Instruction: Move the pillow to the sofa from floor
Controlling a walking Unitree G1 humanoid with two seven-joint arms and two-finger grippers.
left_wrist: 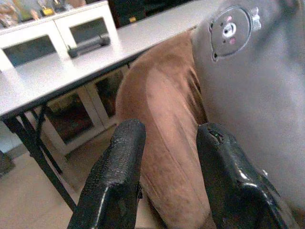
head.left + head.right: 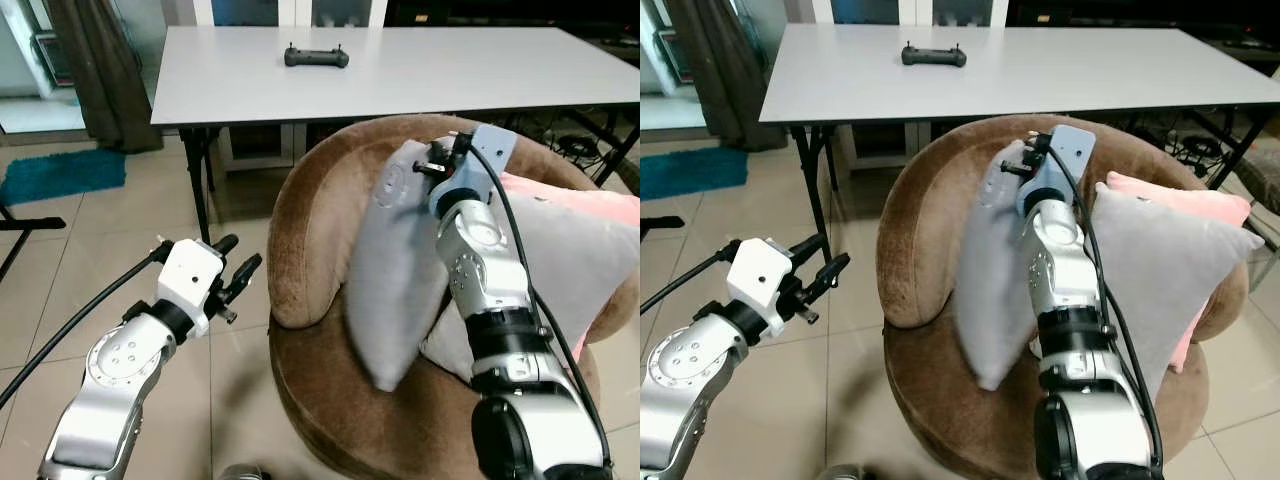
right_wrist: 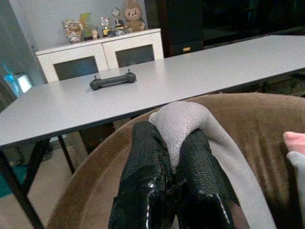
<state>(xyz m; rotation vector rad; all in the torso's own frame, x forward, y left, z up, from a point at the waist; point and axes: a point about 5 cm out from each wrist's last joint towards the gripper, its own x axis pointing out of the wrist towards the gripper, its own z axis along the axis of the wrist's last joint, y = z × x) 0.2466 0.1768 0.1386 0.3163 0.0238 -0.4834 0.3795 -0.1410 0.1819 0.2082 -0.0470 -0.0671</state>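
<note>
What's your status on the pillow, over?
Right gripper shut on grey pillow corner, pillow upright in brown sofa chair. Left gripper open, empty, beside chair. Nothing in the way.

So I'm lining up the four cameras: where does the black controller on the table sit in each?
Left eye: controller, top centre on the white table.
Right eye: top, left of centre.
Left wrist: upper left.
Right wrist: left of centre.
Shared landmark: the brown sofa.
</note>
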